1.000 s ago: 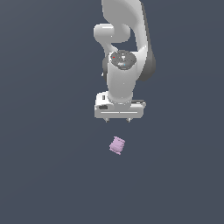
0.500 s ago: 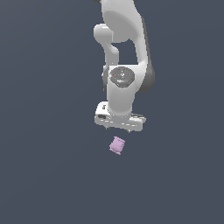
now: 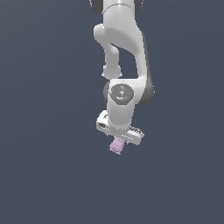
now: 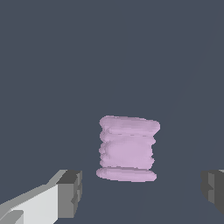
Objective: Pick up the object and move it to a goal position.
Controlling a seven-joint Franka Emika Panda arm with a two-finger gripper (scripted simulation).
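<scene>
One white arm (image 3: 124,65) hangs over the dark floor (image 3: 43,175) in the exterior view, its gripper (image 3: 117,141) directly above the pink-lilac object (image 3: 117,145), which peeks out below it. On the wrist view, both fingers (image 4: 70,192) stand wide apart, flanking the object (image 4: 127,148) without touching it.
</scene>
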